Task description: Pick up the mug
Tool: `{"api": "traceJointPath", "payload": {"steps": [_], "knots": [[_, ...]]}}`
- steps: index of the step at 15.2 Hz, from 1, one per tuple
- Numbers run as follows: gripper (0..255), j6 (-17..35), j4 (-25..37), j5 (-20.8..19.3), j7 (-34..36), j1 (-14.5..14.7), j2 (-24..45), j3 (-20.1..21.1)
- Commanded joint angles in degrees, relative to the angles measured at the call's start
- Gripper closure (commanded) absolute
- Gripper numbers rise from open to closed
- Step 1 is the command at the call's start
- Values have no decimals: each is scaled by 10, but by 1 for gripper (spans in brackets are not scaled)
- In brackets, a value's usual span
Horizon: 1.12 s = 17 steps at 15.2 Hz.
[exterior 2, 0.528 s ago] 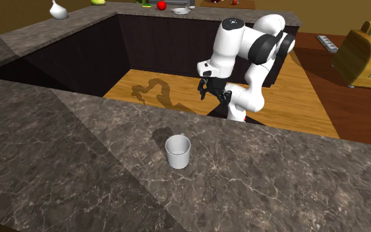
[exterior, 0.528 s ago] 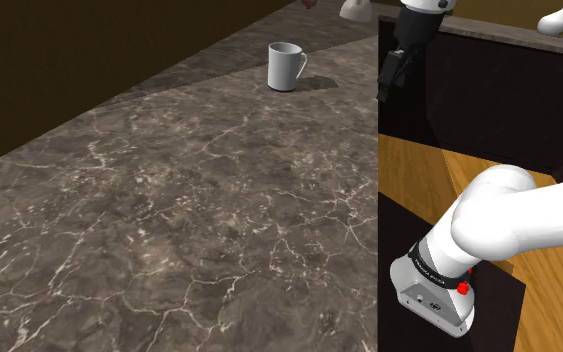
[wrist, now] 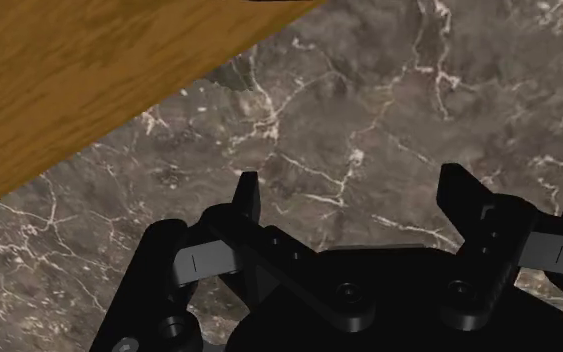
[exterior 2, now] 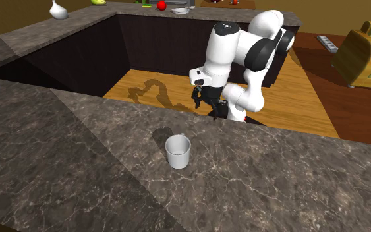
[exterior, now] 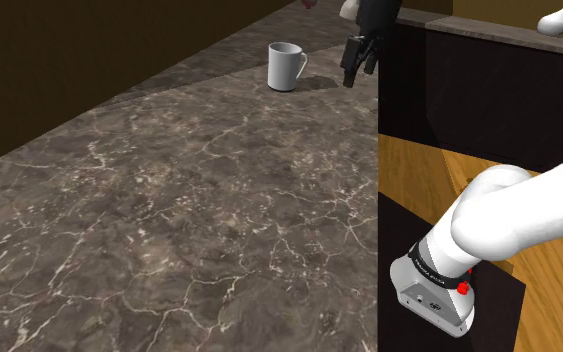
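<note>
Robot arm (exterior: 499, 215), white, sits in the near corner, well apart from the mug (exterior: 285, 66). Dark marbled tabletop (exterior: 189, 200) runs from there up to the mug, which is white, upright and untouched, its handle on the side facing the pincer (exterior: 357, 58). Near the mug but not touching it, the black pincer hangs over the tabletop's edge, fingers spread wide, holding nothing. By my reading the task is at the approach stage; reaching, gripping and lifting the mug all remain
</note>
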Motion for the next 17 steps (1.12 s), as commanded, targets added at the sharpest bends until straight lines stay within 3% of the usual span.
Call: {"api": "traceJointPath", "payload": {"steps": [1, 9, 15, 17], "knots": [[0, 3, 41, 6, 19, 1, 46, 12], [0, -8, 230, 6, 80, 2, 231, 43], [0, -52, 423, -8, 123, 12, 385, 59], [0, -46, 422, -9, 125, 12, 390, 59]]}}
